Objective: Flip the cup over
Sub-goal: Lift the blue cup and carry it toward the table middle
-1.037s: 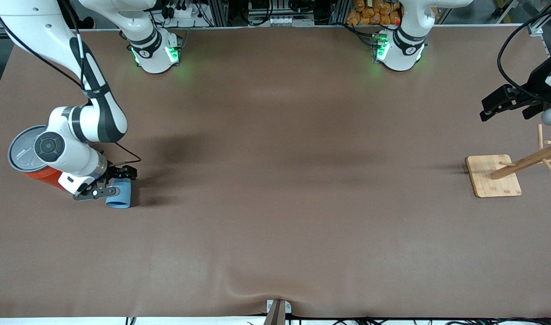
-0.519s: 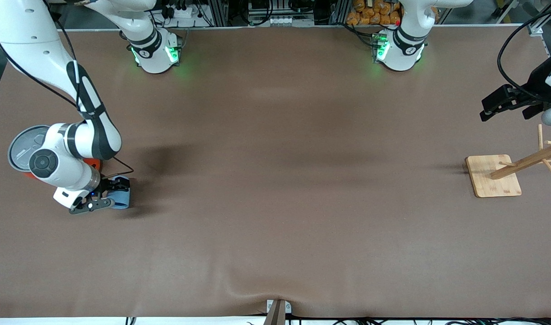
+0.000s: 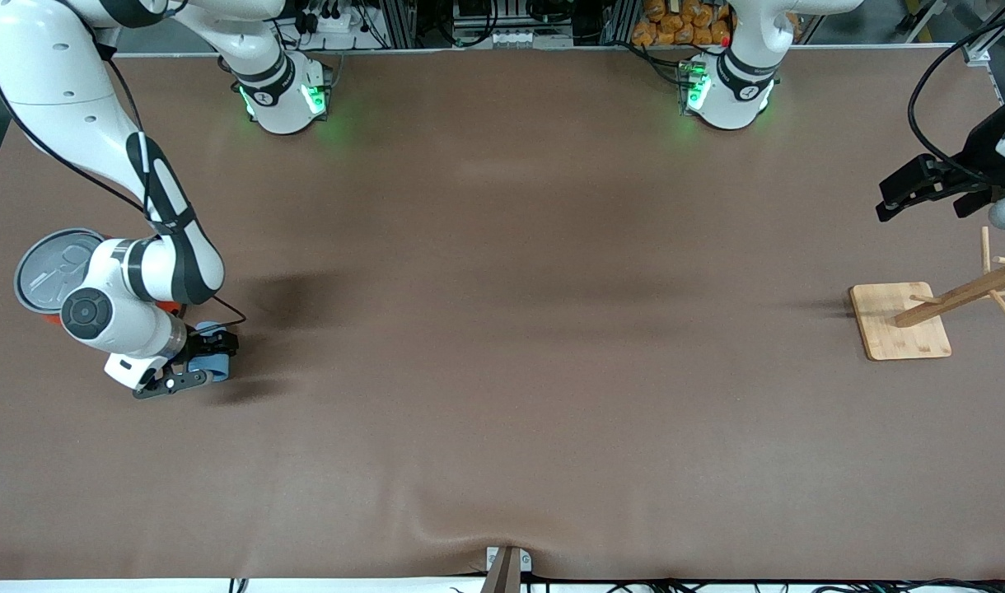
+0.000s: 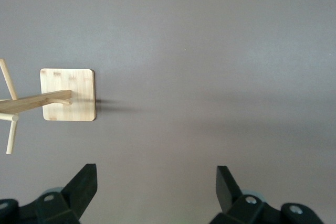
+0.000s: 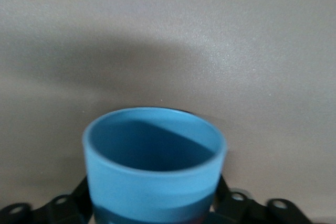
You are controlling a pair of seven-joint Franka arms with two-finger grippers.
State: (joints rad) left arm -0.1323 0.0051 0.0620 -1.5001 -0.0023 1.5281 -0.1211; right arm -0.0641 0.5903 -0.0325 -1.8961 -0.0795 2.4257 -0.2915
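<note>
Light-blue cup [image 3: 212,356] clamped in the right tool [image 3: 196,362] at the right arm's end of the tabletop [image 3: 502,329]

In the front view the cup is mostly covered by the black fingers, so whether it touches the tabletop is unclear; the right wrist view shows its open mouth [image 5: 155,140] facing the camera, its base end cut off. Just beside it, the orange can [image 3: 53,272] with a grey lid is half hidden by the right arm. The left tool [image 4: 156,184] waits, jaws wide and empty, over the tabletop near the wooden peg stand [image 3: 902,321], whose pegs run out of frame
</note>
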